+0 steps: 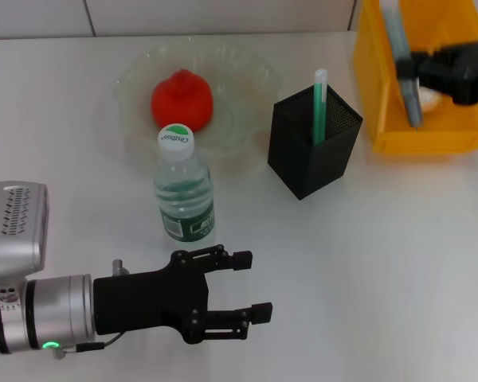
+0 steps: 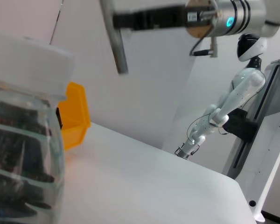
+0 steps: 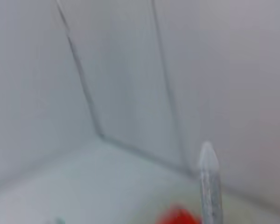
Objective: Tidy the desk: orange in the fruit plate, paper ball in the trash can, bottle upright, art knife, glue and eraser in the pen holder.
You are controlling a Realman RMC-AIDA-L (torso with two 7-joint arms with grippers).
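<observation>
The orange lies in the fruit plate. In front of the plate the bottle stands upright, and it fills the near side of the left wrist view. My left gripper is open above the table just in front of the bottle, holding nothing. The pen holder has a green-and-white stick in it. Over the trash can my right gripper is shut on a long grey-blue art knife. A white lump like the paper ball shows in the can. The eraser is out of view.
The table's far edge meets a pale wall behind the plate and the can. Another white robot stands beyond the table's far end in the left wrist view.
</observation>
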